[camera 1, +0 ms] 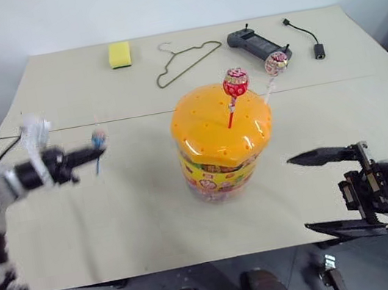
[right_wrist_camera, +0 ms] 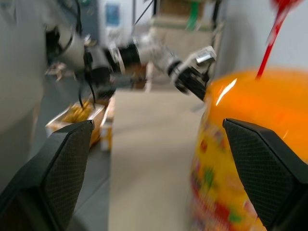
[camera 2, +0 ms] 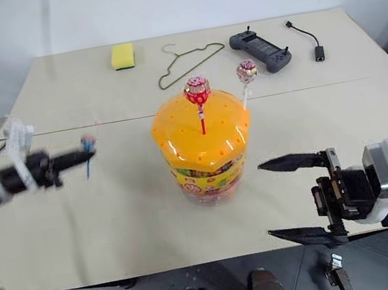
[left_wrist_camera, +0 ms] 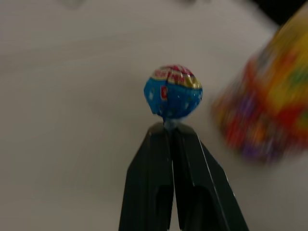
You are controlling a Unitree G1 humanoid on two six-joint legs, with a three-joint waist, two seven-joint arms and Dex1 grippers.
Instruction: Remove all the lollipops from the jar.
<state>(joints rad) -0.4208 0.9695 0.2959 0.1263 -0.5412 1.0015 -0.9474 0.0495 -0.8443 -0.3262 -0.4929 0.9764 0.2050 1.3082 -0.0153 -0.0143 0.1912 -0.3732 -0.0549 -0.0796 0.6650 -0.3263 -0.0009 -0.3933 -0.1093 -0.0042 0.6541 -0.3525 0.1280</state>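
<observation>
The left gripper (camera 1: 97,152) has its two black fingers closed on the stick of the blue-wrapped round lollipop (camera 1: 98,138), held above the beige tabletop (camera 1: 102,220), well to the left of the large clear plastic jar with the orange domed, hole-dotted lid and yellow cartoon label (camera 1: 223,140). The jar stands at the tabletop centre. Two lollipops stand in lid holes: the red-headed lollipop on a red stick (camera 1: 235,83) and the pink-white lollipop on a white stick (camera 1: 276,63).

Step in hand: extraction of the first lollipop is complete; it is carried away from the jar.

The right gripper (camera 1: 314,192) waits just right of the jar, fingers spread wide and empty.

Next move, as judged: lower the blue lollipop to bare tabletop, release it, then grasp the red stick near the lid and pull straight up.
</observation>
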